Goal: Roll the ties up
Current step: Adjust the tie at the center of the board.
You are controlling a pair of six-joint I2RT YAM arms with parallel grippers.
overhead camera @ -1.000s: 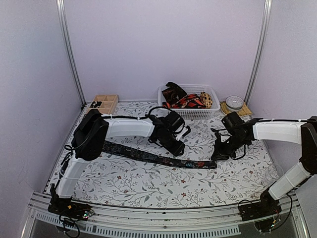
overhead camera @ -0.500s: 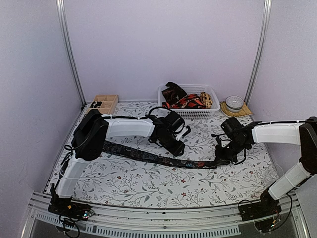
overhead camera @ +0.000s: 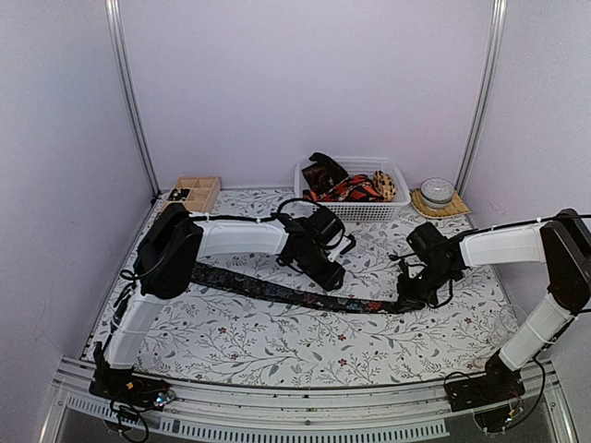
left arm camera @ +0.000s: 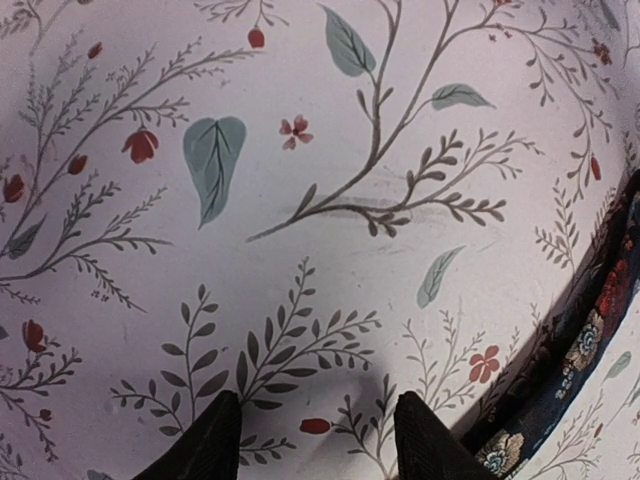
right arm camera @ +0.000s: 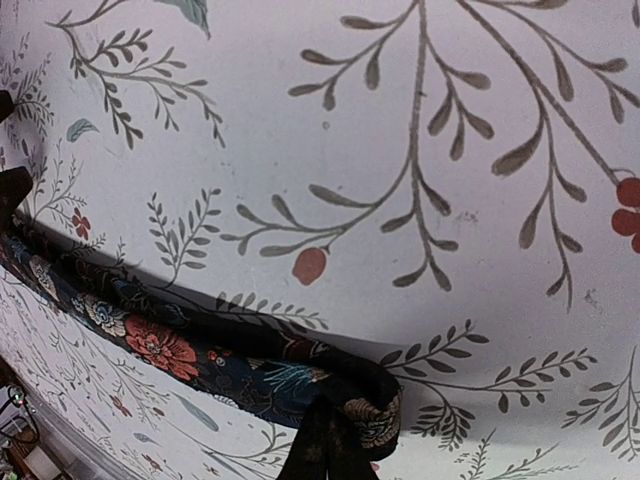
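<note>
Pale walls [overhead camera: 305, 83] are enclosing a floral-printed counter [overhead camera: 277, 351]. One dark floral tie [overhead camera: 268, 291] is lying flat across the middle of it, running from 9 o'clock toward 3 o'clock. The right jaws are pressing together on the 3 o'clock end, where the fabric is folding over on itself. The left jaws are standing apart and gripping nothing, hovering low over bare counter just at the 12 o'clock side of the tie's midsection. More ties [overhead camera: 346, 185] are lying in a white mesh basket [overhead camera: 369, 211] at 12 o'clock. A wooden tray [overhead camera: 196, 192] is sitting at 11 o'clock.
</note>
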